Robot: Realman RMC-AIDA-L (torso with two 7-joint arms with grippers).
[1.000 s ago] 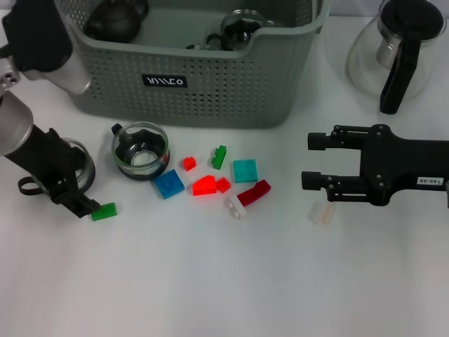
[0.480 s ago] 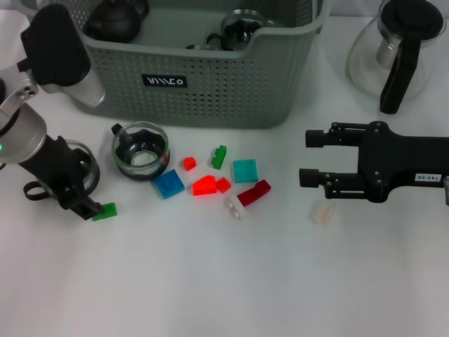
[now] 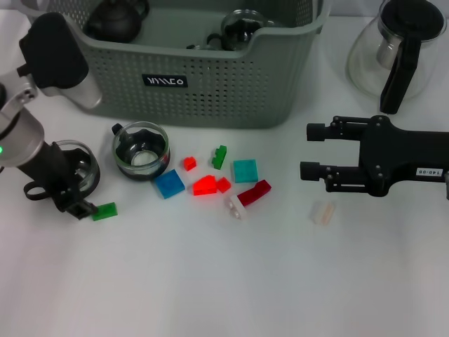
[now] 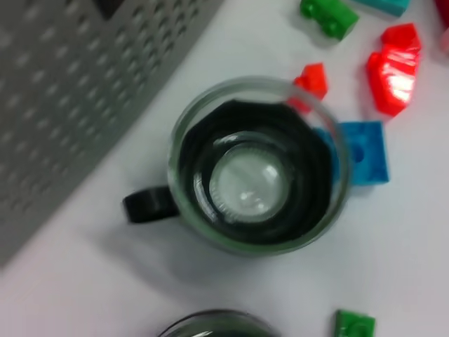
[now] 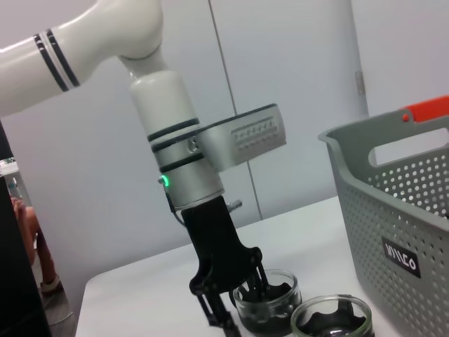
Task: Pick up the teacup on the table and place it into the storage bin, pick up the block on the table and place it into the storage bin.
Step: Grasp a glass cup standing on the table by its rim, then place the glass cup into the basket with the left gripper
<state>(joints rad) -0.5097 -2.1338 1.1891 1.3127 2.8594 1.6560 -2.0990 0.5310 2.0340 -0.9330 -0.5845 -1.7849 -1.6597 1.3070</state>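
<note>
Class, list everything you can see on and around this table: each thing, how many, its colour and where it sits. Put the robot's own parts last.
storage bin: one, grey-green, table's far side; holds a dark teapot and glassware.
glass teacups: two, clear with dark inserts; one in front of the bin, one at the left gripper.
carafe: one, glass, black handle, far right.
blocks: green two, red four, blue one, teal one, clear two; scattered in front of the bin.
left gripper: black, down beside the left teacup.
right gripper: black, open, hovering right of the blocks.
</note>
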